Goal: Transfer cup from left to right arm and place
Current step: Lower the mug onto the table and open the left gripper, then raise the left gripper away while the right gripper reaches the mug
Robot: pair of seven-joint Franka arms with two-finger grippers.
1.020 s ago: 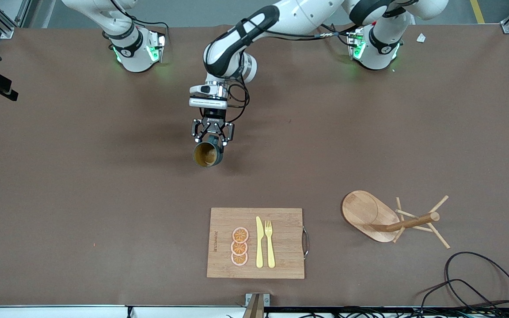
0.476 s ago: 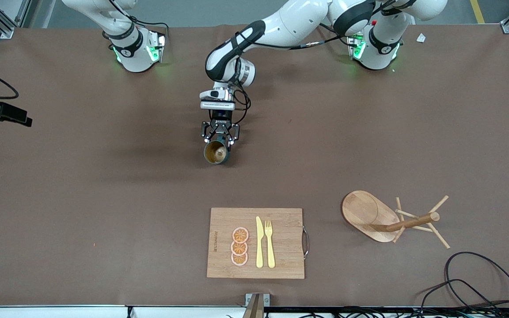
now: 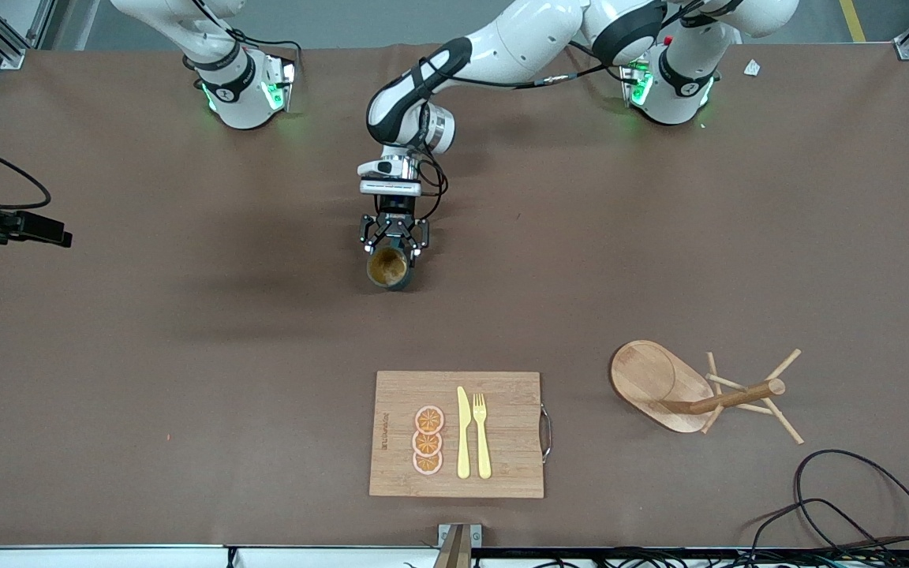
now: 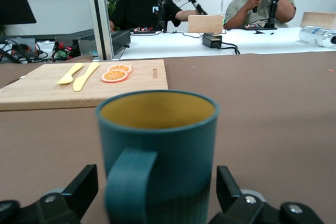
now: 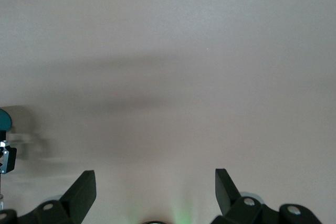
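The dark teal cup [image 3: 388, 268] with its tan inside stands upright on the brown table, about midway between the two arms' ends. My left gripper [image 3: 394, 251] reaches in low from the robots' side, and its fingers [image 4: 84, 184] stand open on either side of the cup [image 4: 157, 145] with a gap at each wall. The cup's handle faces the left wrist. My right gripper [image 3: 56, 235] hangs over the table edge at the right arm's end, open [image 5: 155, 174] with nothing between its fingers. A sliver of the cup [image 5: 4, 119] shows in the right wrist view.
A wooden cutting board [image 3: 510, 442] lies nearer the front camera than the cup, with orange slices [image 3: 428, 440], a yellow knife [image 3: 463, 434] and a fork [image 3: 482, 435] on it. A wooden mug rack [image 3: 699, 394] stands upright toward the left arm's end. Black cables [image 3: 857, 505] coil at that corner.
The left gripper came down with the cup and a little toward the left arm's end, then opened its fingers off it. The right gripper moved in over the table edge.
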